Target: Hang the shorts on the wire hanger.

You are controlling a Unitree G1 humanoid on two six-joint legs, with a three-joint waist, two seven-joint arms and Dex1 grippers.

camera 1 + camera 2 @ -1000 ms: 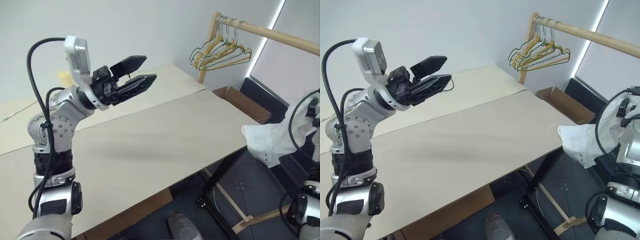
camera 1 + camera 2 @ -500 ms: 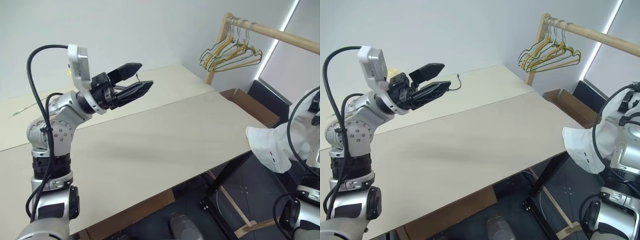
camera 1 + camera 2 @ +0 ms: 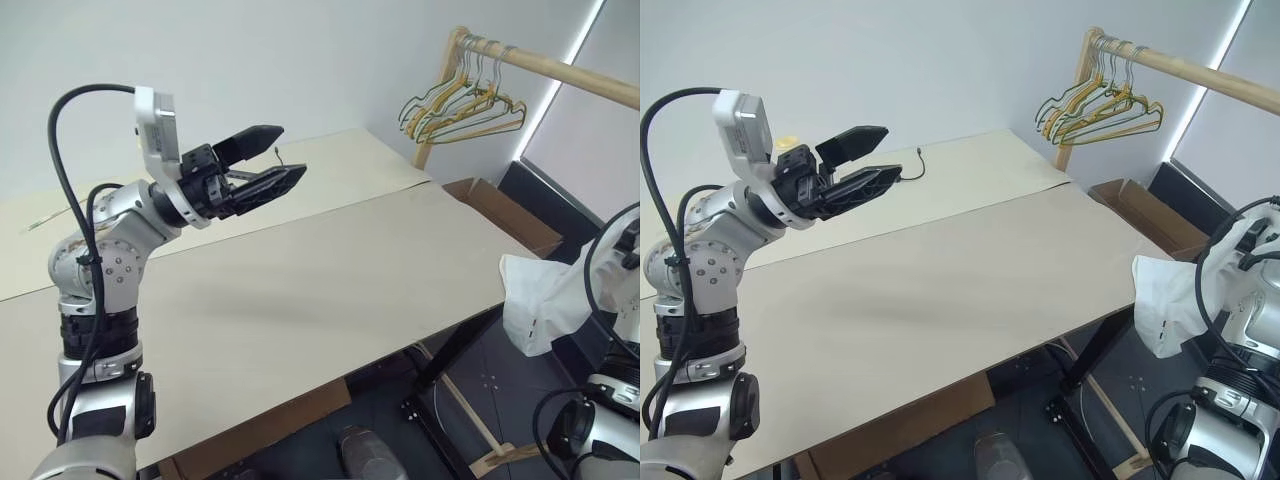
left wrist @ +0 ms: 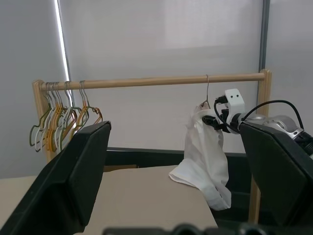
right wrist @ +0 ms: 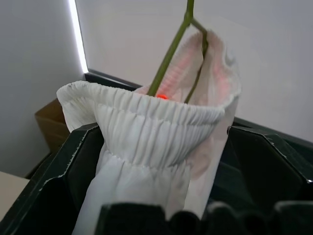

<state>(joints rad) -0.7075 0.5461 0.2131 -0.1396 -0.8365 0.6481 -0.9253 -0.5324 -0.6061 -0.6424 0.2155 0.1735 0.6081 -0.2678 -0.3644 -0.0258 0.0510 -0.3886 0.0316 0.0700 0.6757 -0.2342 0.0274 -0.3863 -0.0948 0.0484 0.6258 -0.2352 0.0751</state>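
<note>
Beige table [image 3: 330, 290] stretches across the room, a wooden rail [image 4: 146, 82] beyond its right end. White shorts [image 4: 205, 156] hang on the wire hanger [image 4: 207, 90] hooked over that rail; the right pincer [image 5: 161, 186] straddles their waistband, fingers spread. Left pincer [image 3: 268, 165] hovers spread over the table. Bunched hangers [image 3: 455, 100] crowd the rail's far end.
</note>
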